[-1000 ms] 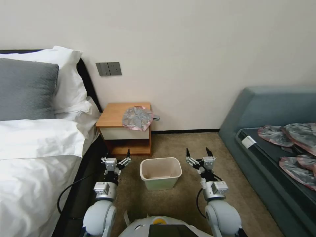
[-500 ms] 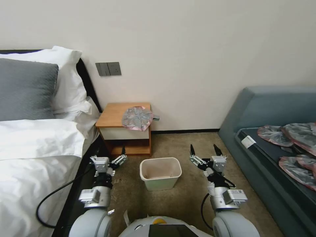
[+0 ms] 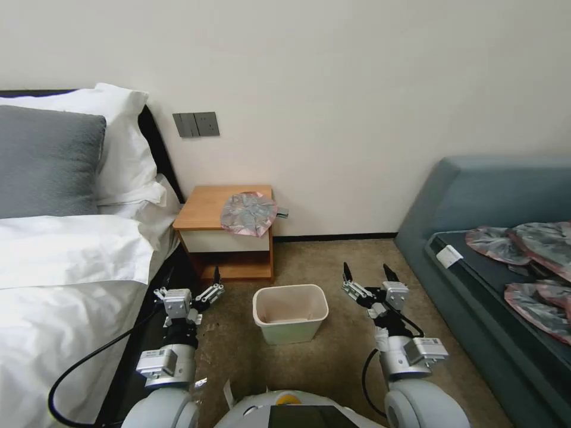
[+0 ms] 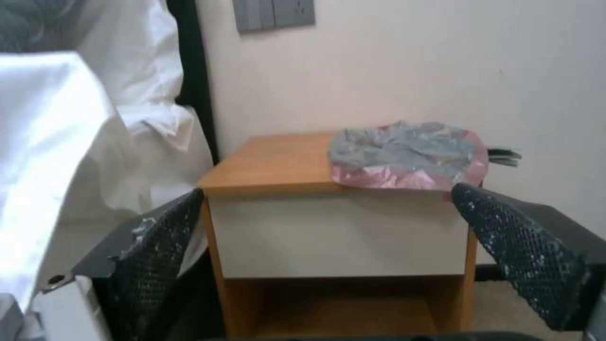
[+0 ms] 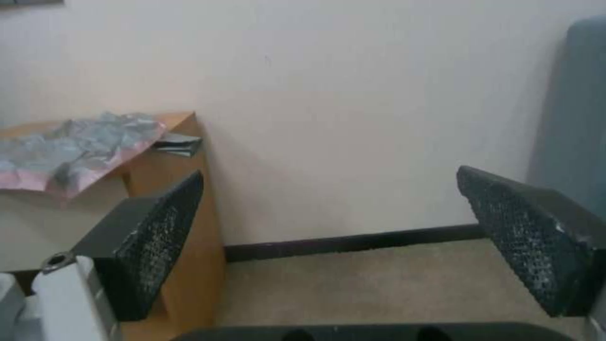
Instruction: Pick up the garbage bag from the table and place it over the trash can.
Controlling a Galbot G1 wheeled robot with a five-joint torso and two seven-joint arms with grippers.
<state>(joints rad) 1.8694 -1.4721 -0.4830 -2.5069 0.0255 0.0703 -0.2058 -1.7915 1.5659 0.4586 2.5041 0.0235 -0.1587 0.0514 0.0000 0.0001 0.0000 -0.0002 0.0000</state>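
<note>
So the thin crinkly translucent grey plastic garbage bag with the pinkish-red rim point(image 3: 248, 213) is lying crumpled and mostly flat on the small boxy nightstand table with the orange-brown wood top point(image 3: 205, 208), sitting at the top's right side with its pink rim drooping a little over the front edge above the smooth white drawer front. From the left wrist view you get a good look at the bag point(image 4: 409, 156): wrinkly all over, roundish outline, rim hanging just past the table point(image 4: 278, 161) edge. There's a small dark flat thing point(image 3: 282, 212) poking out past the table's right edge behind the bag, can't tell what it is.

The small cream plastic trash can, rectangular with rounded corners and a rolled rim point(image 3: 290, 312), stands on the short-pile brownish carpet point(image 3: 333, 356) in front of the table, near its right front corner, not touching it.

Left gripper point(image 3: 191, 284) hangs raised in front of the table, level with its top and drawer front, beside the bin's left side, fingers spread wide with nothing between them. The textured black pads point(image 4: 158, 246) frame the drawer front. Right gripper point(image 3: 367, 274) is on the other side of the bin over the carpet, also spread wide and empty, pointing at the plain cream wall point(image 5: 378, 118).
</note>
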